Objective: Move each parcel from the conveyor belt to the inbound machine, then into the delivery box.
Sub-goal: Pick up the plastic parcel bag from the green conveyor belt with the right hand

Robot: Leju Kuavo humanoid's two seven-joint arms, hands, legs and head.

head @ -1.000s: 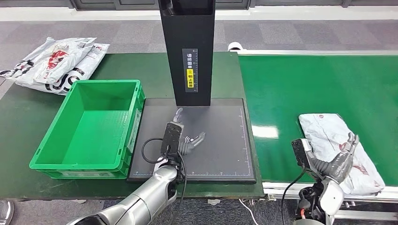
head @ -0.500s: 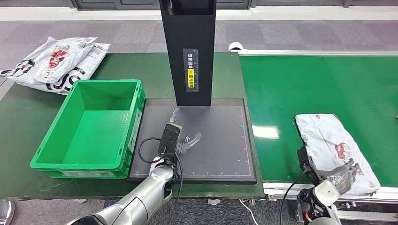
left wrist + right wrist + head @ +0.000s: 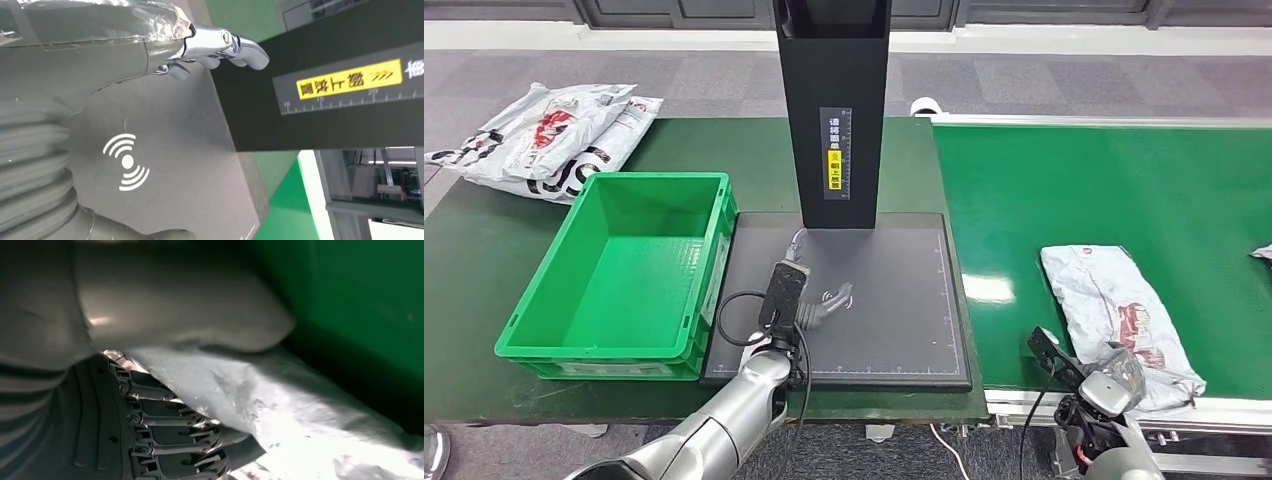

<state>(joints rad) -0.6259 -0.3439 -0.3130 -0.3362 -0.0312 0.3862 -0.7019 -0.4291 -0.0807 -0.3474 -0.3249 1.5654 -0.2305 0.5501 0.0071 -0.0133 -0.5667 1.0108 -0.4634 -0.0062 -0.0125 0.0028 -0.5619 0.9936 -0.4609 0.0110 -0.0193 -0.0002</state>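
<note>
A: Right hand (image 3: 1112,372) first, from the head view: it sits at the near edge of the conveyor belt (image 3: 1114,180), on the near end of the grey parcel (image 3: 1119,310). The bag's plastic is bunched up around the hand there.

B: And the left hand (image 3: 816,305)?

A: Over the dark plate of the inbound machine (image 3: 924,330), in front of its black column (image 3: 832,110). Its fingers are apart and it holds nothing. The green delivery box (image 3: 544,345) stands just beside the plate on the left, and two more bags (image 3: 544,135) lie on the table beyond it.

B: Does the left wrist view agree?

A: Yes. The left hand (image 3: 150,45) has its fingers (image 3: 235,47) stretched out towards the column (image 3: 325,90), with nothing between them and the thumb. The grey plate (image 3: 190,165) lies underneath; whether the hand touches it I cannot tell.

B: Right wrist view?

A: Close and dim. The right hand (image 3: 125,385) has the parcel (image 3: 260,405) in its grip: the thick thumb (image 3: 175,315) lies over the crinkled plastic, the dark fingers (image 3: 170,435) curl beneath it, and the film is pinched between. The green belt (image 3: 360,300) shows behind.
</note>
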